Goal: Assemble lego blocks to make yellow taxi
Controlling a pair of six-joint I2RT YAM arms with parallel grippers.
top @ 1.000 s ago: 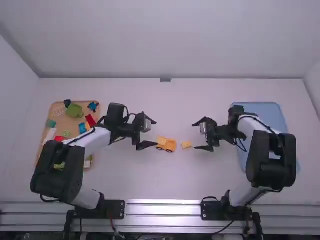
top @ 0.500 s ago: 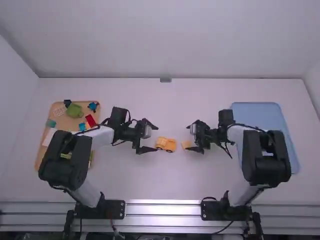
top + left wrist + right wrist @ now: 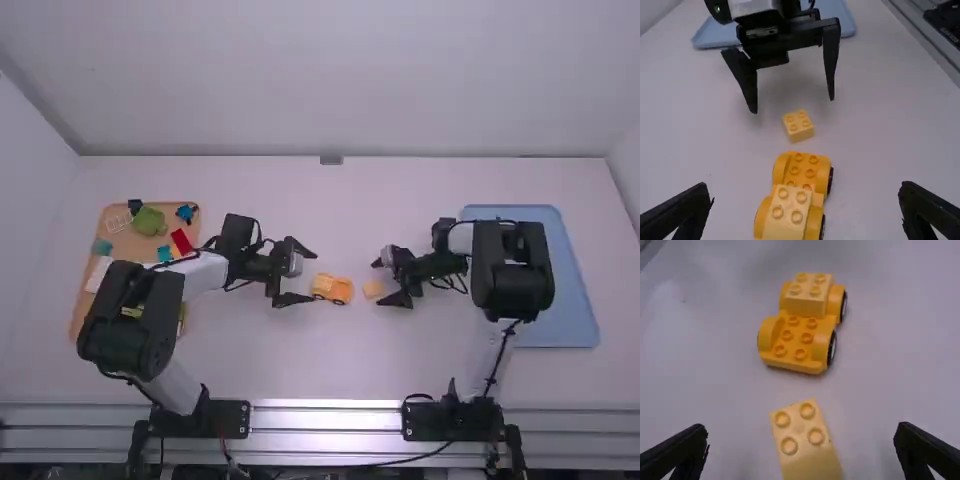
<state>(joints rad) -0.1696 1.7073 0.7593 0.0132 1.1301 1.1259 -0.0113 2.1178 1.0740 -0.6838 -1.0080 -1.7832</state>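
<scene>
Just left of the car, my left gripper (image 3: 297,274) stands open; its fingers (image 3: 927,212) are wide apart in the left wrist view. My right gripper (image 3: 388,280) is open at the loose brick, one finger on each side, not touching it. The orange-yellow car base (image 3: 340,290) with wheels carries a light-yellow brick (image 3: 785,212) on one end, its other end showing bare studs. A loose light-yellow brick (image 3: 802,435) lies between the fingertips of the right gripper (image 3: 802,445), near the car. In the left wrist view the left gripper (image 3: 807,207) spans the car.
A wooden tray (image 3: 88,290) at the left holds several coloured blocks, including green, red and blue ones, partly under the left arm. At the right lies a blue tray (image 3: 565,300), partly covered by the right arm.
My right gripper has moved left to the loose brick, staying open, while its arm's upper links shifted left and away from the camera. The left gripper has moved only slightly.
</scene>
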